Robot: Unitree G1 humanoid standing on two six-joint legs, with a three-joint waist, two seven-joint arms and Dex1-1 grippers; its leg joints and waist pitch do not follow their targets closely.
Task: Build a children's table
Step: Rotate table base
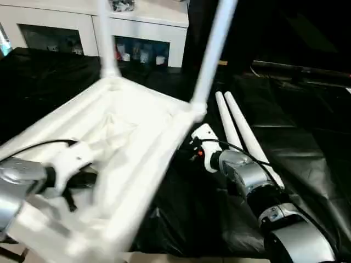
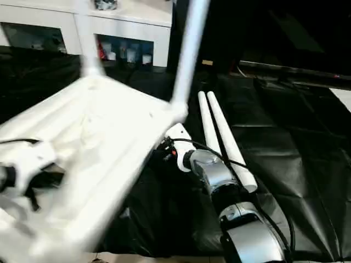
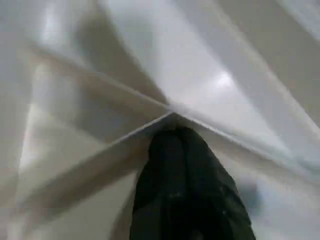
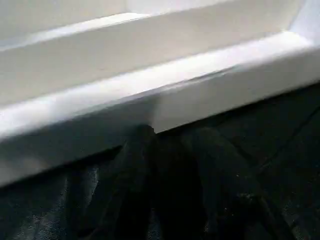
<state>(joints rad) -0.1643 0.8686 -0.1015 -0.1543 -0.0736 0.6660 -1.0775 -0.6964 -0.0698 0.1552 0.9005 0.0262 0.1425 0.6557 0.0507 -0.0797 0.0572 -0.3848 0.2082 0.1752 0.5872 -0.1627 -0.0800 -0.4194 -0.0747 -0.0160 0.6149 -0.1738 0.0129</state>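
The white tabletop (image 1: 137, 137) lies upside down and tilted on the black-draped work table, its ribbed underside facing up. Two white legs (image 1: 214, 49) stand in its far corner sockets. Two more loose legs (image 1: 247, 137) lie side by side to its right. My left gripper (image 3: 172, 135) is shut, its black tip pressed against a junction of ribs inside the tabletop (image 3: 225, 80). My right gripper (image 4: 175, 140) sits low on the black cloth just at the tabletop's right rim (image 4: 165, 95). Its fingers (image 4: 135, 190) stand slightly apart with nothing between them.
A white cabinet (image 1: 148, 33) with glass doors stands behind the work table. Black cloth (image 1: 307, 137) covers the table to the right of the loose legs. The table's front edge runs along the bottom, with pale floor (image 1: 192, 257) below it.
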